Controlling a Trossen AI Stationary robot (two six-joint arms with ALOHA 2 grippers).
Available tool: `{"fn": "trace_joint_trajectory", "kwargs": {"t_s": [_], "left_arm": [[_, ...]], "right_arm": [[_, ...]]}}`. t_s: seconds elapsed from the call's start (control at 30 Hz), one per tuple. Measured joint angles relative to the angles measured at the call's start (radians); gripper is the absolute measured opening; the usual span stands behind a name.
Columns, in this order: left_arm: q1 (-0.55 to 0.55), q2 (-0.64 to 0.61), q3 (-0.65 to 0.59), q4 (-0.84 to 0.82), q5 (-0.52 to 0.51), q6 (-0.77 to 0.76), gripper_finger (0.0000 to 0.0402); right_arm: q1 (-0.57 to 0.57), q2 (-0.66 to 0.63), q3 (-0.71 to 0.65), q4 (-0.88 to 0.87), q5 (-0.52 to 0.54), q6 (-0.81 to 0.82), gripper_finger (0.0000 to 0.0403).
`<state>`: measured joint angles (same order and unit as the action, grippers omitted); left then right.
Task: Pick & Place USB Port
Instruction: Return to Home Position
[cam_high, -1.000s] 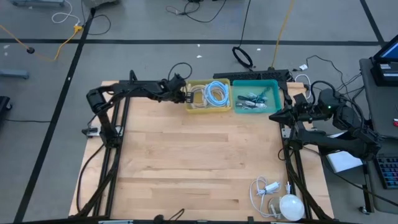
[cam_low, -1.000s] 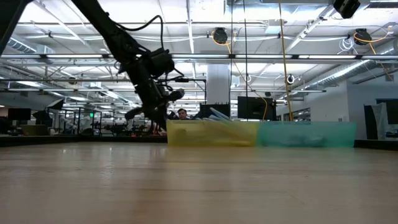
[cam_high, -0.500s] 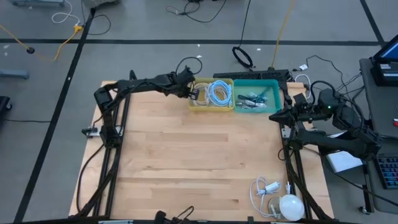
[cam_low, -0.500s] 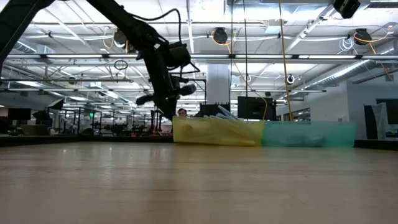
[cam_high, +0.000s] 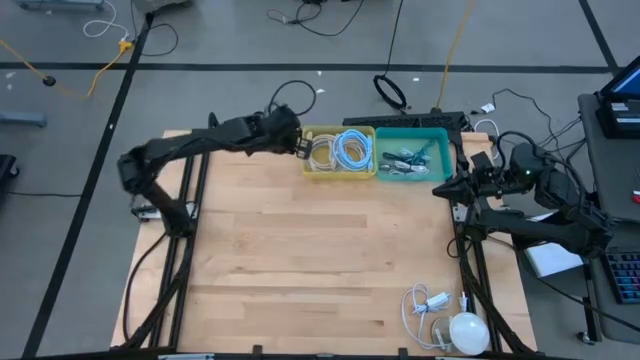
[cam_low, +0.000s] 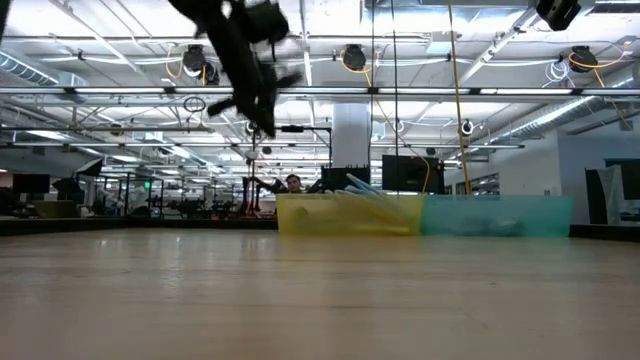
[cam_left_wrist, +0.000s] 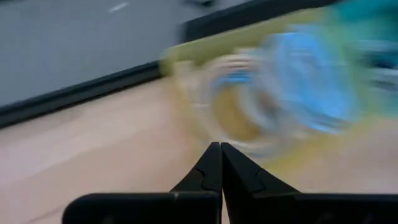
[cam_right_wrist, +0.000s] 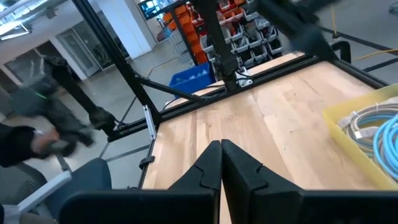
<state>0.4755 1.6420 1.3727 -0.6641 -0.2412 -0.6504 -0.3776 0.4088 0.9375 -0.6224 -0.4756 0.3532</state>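
Wooden table holds yellow bin and green bin, upper centre. Beside the yellow bin's left edge hovers the left gripper, fingers pressed together, empty; right gripper likewise, centre right.

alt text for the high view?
Seen from above, a yellow bin of coiled cables and a green bin stand side by side at the far edge of a table. The left end effector is beside the yellow bin; the right end effector waits at the right edge. A white cable lies near the front right corner.
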Motion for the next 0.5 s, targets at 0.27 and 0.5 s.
{"fn": "trace_joint_trajectory", "kwargs": {"t_s": [0.27,0.5], "left_arm": [[-0.330,-0.307,-0.001,0.113,0.181,0.144,0.0000],[-0.684,-0.595,-0.204,0.096,-0.148,-0.108,0.0000]], "right_arm": [[0.033,0.065,0.000,0.088,-0.052,0.018,0.0000],[0.224,0.306,0.000,0.109,0.120,-0.228,0.0000]]}}
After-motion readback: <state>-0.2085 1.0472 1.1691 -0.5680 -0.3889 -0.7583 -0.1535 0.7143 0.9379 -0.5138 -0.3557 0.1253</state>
